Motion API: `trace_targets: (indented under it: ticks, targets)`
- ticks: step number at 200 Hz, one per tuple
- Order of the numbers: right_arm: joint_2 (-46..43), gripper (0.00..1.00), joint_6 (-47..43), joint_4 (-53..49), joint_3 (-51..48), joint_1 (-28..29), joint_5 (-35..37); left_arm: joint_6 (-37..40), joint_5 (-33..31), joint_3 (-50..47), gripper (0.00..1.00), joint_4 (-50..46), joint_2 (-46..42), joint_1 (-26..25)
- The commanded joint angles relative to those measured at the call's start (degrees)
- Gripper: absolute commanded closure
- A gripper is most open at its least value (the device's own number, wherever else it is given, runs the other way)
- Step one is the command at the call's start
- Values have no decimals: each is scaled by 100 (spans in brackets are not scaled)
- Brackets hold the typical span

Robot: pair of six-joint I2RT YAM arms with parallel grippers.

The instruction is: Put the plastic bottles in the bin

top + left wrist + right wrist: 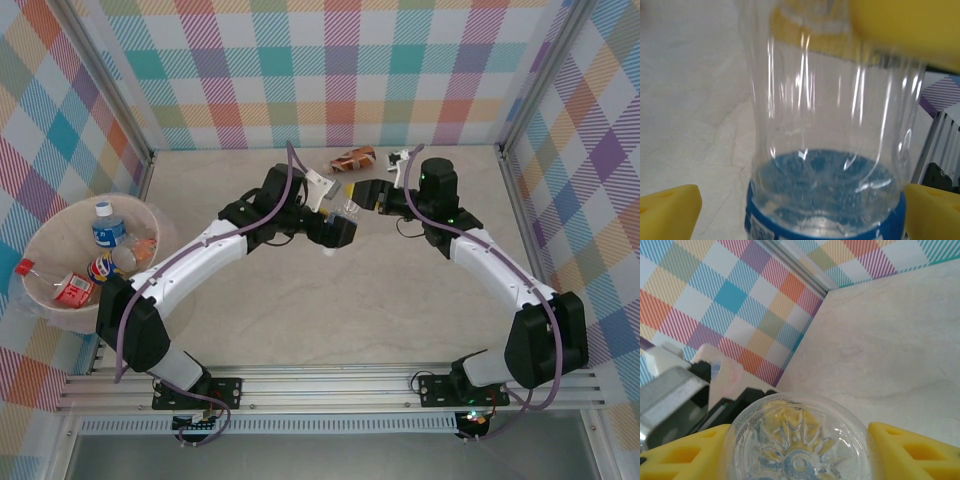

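A clear plastic bottle (350, 208) with a blue label (765, 225) hangs above the middle of the table, where the two arms meet. My right gripper (366, 196) is shut on it, and in the right wrist view its yellow fingers (912, 450) press both sides of the bottle's base (799, 445). My left gripper (338, 228) stands open around the same bottle (830, 125); its left finger (670, 212) is clear of the bottle. The bin (60, 212) sits at the far left, off the table's edge, with several bottles (108, 228) in it.
A crushed bottle with an orange-brown label (352, 158) lies near the back wall. Checked walls and metal posts (512, 190) close in the table on three sides.
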Motion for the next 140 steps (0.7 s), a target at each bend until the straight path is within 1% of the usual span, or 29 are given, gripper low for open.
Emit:
trace_targets:
  ticks: [1, 10, 28, 48, 66, 79, 92, 119, 140]
  targets:
    - [-21, 46, -10, -67, 183, 73, -446, 360, 323, 211, 0, 205, 27, -27]
    - [-5, 46, 11, -37, 232, 97, -509, 392, 583, 234, 0, 205, 51, -23]
    - [32, 46, 79, -9, 313, 150, -620, 400, 964, 250, 4, 253, 96, -26]
    - [58, 46, 243, 141, 349, 187, -728, 358, 1002, 229, 11, 261, 116, -23]
    - [69, 46, 314, 208, 378, 214, -773, 310, 1011, 177, 19, 325, 88, -26]
    - [53, 45, 362, 272, 375, 214, -773, 302, 928, 150, 28, 328, 61, -26]
    - [19, 43, 381, 293, 369, 214, -777, 247, 683, 106, 34, 318, 1, -27]
    - [-47, 32, 365, 215, 365, 215, -721, 104, 352, -60, 39, 463, -169, -19]
    - [-38, 27, 380, 117, 393, 207, -650, 62, 124, -135, 39, 497, -248, -19]
